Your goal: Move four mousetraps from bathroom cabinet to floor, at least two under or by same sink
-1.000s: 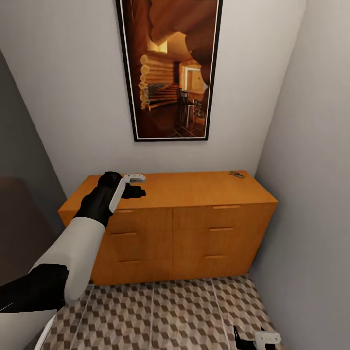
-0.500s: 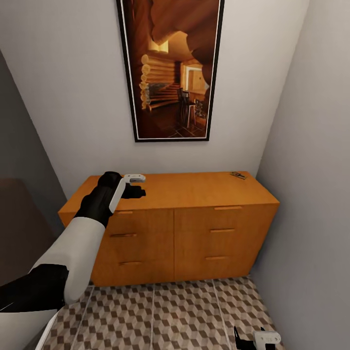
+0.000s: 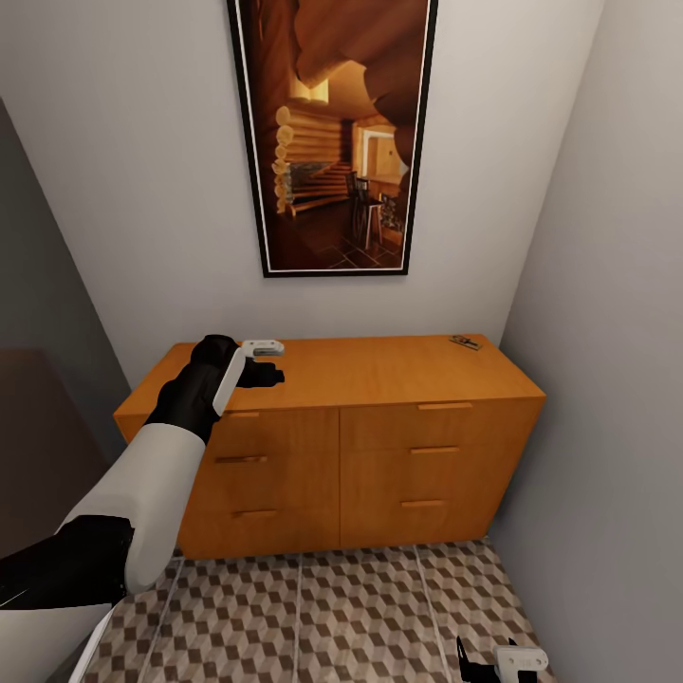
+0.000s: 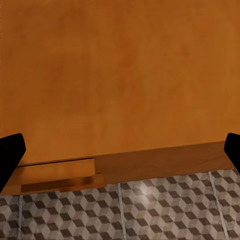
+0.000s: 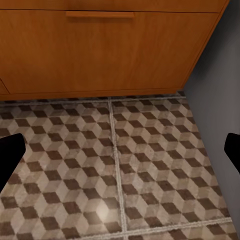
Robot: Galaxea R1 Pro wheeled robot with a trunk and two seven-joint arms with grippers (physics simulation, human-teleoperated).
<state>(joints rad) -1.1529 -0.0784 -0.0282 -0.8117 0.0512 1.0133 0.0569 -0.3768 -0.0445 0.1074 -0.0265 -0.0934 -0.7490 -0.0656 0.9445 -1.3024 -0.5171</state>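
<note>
Head view: left pincer (image 3: 268, 361) over the low orange-brown wooden cabinet (image 3: 379, 446).
Both pincers' fingers spread apart, empty; small dark mousetrap (image 3: 464, 341) lies at the top's far corner.

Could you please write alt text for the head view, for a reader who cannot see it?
The robot's left gripper hovers over the left end of an orange-brown cabinet; one small dark mousetrap lies at the top's far right corner. A framed cabin picture hangs above, cube-patterned floor below.

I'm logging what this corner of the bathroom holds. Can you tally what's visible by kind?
Mousetrap, on the cabinet top's far right corner: 1
Cabinet: 1
Framed picture on the wall: 1
Robot claws, left claw over the cabinet top and right claw low over the floor: 2
Total: 5
</note>
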